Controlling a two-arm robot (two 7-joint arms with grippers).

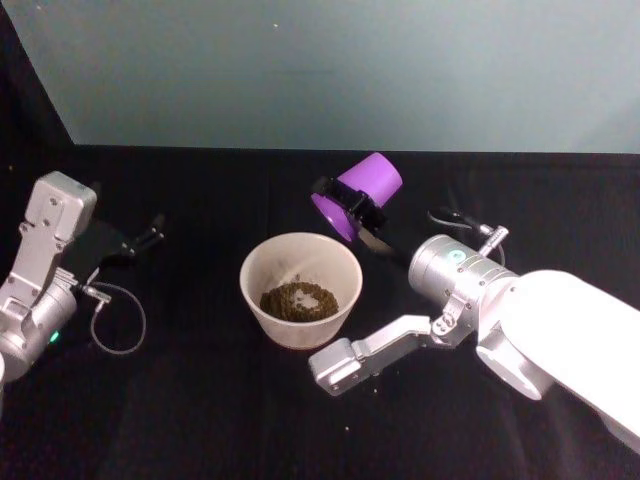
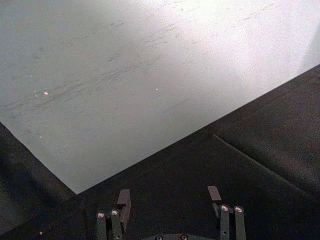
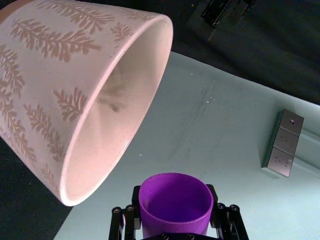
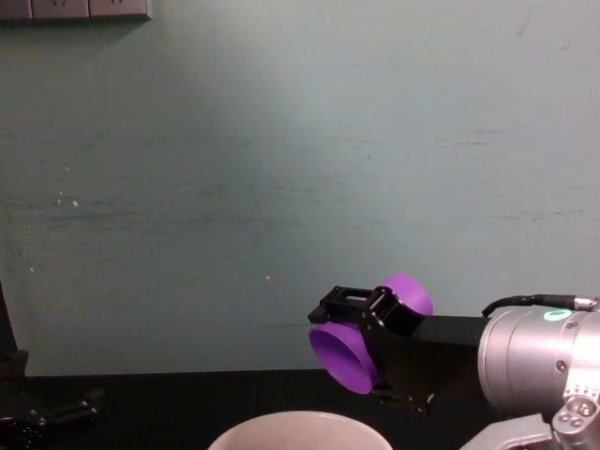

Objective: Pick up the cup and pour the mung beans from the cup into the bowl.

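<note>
My right gripper (image 1: 352,212) is shut on the purple cup (image 1: 358,194) and holds it tipped over, mouth down toward the bowl (image 1: 256,285), just above the bowl's far right rim. In the chest view the cup (image 4: 370,344) hangs tilted over the bowl's rim (image 4: 300,424). The right wrist view looks into the cup (image 3: 175,202), whose inside shows no beans, with the bowl (image 3: 75,95) and its leaf pattern beside it. A heap of mung beans (image 1: 298,300) lies in the bowl. My left gripper (image 2: 170,200) stands open and idle at the far left (image 1: 140,240).
A black cloth (image 1: 200,400) covers the table, ending at a pale green wall (image 1: 330,70) behind. A loose cable (image 1: 118,318) loops beside my left arm. A few stray beans (image 1: 375,385) lie on the cloth near the right arm's elbow.
</note>
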